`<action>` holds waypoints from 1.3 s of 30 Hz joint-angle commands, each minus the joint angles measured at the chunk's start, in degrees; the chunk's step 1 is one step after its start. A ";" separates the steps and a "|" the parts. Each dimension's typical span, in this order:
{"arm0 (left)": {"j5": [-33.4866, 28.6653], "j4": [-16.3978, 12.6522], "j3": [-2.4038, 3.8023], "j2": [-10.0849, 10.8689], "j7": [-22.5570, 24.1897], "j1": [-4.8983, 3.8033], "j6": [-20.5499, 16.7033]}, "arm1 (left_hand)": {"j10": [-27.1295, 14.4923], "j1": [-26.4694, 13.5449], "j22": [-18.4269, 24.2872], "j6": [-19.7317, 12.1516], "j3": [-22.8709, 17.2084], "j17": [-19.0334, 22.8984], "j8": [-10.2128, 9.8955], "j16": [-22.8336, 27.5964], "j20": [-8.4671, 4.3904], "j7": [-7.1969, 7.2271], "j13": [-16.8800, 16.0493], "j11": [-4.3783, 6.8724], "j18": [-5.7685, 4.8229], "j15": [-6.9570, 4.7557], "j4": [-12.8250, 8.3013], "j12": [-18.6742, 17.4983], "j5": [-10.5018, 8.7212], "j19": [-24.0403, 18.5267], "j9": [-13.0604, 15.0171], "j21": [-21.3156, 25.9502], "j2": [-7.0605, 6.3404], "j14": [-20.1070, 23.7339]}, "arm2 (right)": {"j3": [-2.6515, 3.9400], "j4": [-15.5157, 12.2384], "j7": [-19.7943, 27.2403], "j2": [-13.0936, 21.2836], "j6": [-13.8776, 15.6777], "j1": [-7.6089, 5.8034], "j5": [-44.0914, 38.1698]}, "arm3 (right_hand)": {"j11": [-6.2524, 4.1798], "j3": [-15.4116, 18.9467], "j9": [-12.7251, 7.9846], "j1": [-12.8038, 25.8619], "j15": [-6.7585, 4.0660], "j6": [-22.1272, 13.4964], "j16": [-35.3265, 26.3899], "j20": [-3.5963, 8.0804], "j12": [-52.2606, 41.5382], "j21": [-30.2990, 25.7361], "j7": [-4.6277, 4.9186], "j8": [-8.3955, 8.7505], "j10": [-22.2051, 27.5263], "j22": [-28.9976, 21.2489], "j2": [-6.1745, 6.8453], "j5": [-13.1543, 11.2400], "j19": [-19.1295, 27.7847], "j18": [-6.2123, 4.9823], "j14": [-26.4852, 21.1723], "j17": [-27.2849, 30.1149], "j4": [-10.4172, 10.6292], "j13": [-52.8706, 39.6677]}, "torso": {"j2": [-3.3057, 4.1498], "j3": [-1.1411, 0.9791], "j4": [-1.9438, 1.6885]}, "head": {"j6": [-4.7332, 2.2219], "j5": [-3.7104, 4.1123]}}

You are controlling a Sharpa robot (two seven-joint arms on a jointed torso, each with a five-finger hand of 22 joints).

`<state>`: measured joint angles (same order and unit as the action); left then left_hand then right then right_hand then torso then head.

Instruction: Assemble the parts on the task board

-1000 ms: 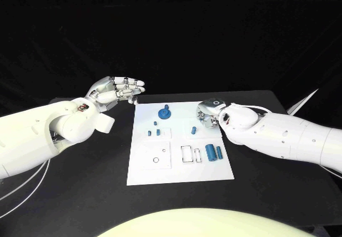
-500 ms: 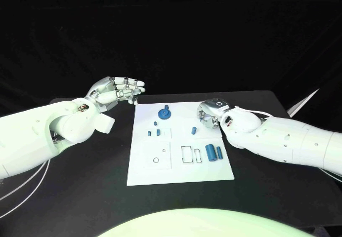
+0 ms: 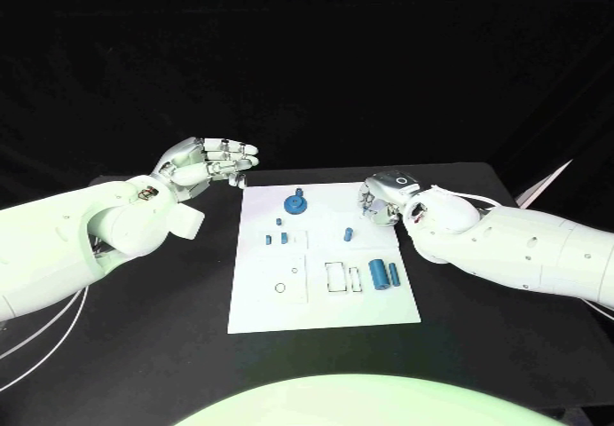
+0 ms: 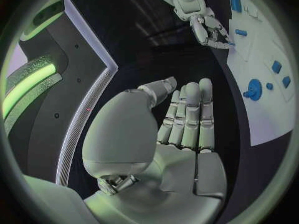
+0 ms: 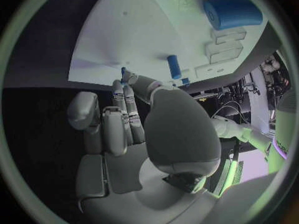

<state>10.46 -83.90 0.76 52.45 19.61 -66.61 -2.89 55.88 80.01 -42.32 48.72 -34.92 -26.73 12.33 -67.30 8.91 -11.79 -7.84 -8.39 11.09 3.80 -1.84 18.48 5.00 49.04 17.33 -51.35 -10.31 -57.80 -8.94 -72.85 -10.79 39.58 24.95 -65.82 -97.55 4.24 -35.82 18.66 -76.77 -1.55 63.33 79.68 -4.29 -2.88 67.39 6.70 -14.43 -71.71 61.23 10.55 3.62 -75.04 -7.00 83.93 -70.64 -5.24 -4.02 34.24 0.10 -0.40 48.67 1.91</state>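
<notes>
White task board (image 3: 320, 302) lay in the middle of the frame on the black desk (image 3: 167, 337), portrait-wise. Blue parts on it: a round piece with a knob (image 3: 295, 206) in the upper part, small pegs (image 3: 275, 238) left of centre, one peg (image 3: 348, 234) right of centre, a large cylinder (image 3: 379, 273) at lower right beside outlined slots. Dark backdrop behind the desk. Left hand (image 3: 205, 161) hung upper left, off the board's corner, fingers (image 4: 190, 119) straight and together, holding nothing. Right hand (image 3: 380, 201) sat over the board's upper right edge, fingers (image 5: 121, 114) curled down; holding a small blue peg at the fingertips, grip unclear.
</notes>
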 commanded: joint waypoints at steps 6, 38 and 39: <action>0.01 0.04 0.06 0.24 0.00 -0.02 0.05 | -1.01 -0.51 0.84 -0.66 2.08 0.75 0.35 0.89 0.19 -0.45 -0.70 -0.01 -0.56 0.13 -0.08 0.93 0.22 0.19 0.40 0.74 0.25 0.75 | 0.38 -6.39 -0.39 3.39 1.35 -1.82 1.31 | -1.60 -1.67 1.01 -0.54 -0.19 0.77 0.86 0.06 -1.97 1.61 0.27 -1.95 -5.17 0.99 -1.56 0.44 -1.55 1.12 2.71 -1.04 -0.97 -3.70 | -0.05 0.01 0.09 | -0.10 -0.09; -0.64 0.09 0.03 -0.38 0.40 0.02 -0.79 | -1.16 -0.36 0.91 -0.74 2.09 0.79 0.34 0.92 0.23 -0.47 -0.72 -0.04 -0.55 0.16 -0.17 1.02 0.31 0.19 0.39 0.84 0.26 0.83 | 0.37 -17.94 1.10 -2.77 3.46 4.11 -2.48 | -1.64 -1.72 1.05 -0.45 -0.24 0.76 0.88 0.11 -1.91 1.42 0.23 -1.92 -5.16 0.75 -1.58 0.47 -1.38 1.05 2.71 -1.01 -1.08 -3.82 | 0.03 0.15 0.01 | 1.33 -6.60; -0.65 0.09 0.03 -0.42 0.41 0.02 -0.78 | -1.16 -0.36 0.91 -0.74 2.09 0.79 0.34 0.92 0.23 -0.47 -0.72 -0.04 -0.55 0.16 -0.17 1.02 0.31 0.19 0.39 0.84 0.26 0.83 | 0.36 -17.77 1.12 -3.02 3.47 4.43 -2.57 | -1.64 -1.72 1.05 -0.45 -0.24 0.76 0.88 0.11 -1.91 1.42 0.23 -1.92 -5.16 0.75 -1.58 0.47 -1.38 1.05 2.71 -1.01 -1.08 -3.82 | 0.03 0.17 -0.01 | 1.33 -6.65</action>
<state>9.92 -83.66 0.73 52.20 19.86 -66.58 -3.69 55.89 80.01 -42.25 48.62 -34.39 -26.71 12.32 -67.30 8.91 -11.88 -7.84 -8.39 11.09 3.80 -2.36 18.85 5.00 49.03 17.33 -51.35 -10.31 -57.80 -8.63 -90.78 -9.83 36.72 28.35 -61.53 -99.77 4.13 -35.81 18.66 -76.77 -1.55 63.34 79.68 -4.30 -2.88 68.01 6.69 -14.44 -72.01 61.31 10.55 3.61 -75.65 -6.99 83.93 -70.67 -5.25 -4.02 34.26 0.31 -0.53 49.91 -4.28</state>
